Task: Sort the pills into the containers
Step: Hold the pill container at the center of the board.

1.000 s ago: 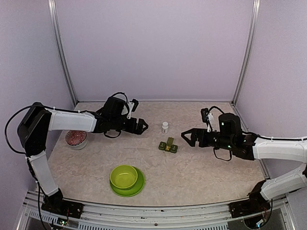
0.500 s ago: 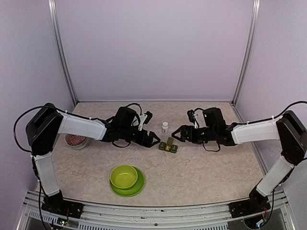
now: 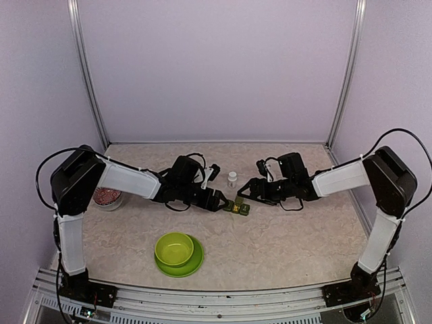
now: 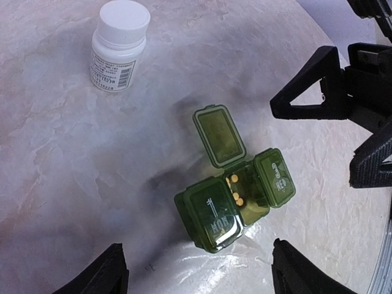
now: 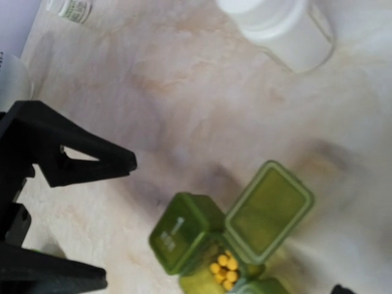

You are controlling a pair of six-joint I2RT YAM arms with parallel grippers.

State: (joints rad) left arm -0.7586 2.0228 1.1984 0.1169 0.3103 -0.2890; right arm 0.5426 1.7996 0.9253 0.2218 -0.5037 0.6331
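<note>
- Both arms had swung inward, flanking the pill box [image 4: 211,217].
- Left gripper [image 3: 221,201] and right gripper [image 3: 244,193]: black angular fingers spread wide, empty.
- Pill box: translucent green plastic strip, mid-table between them, middle lid raised.
- Pills [image 4: 234,187]: small, round, yellow, inside the open cell.

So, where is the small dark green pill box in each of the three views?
Top external: pill box near the middle of the picture.
Left wrist: lower centre-right, middle lid open.
Right wrist: bottom centre, partly cut by the lower edge.
Shared landmark: the white bottle close to the box.
</note>
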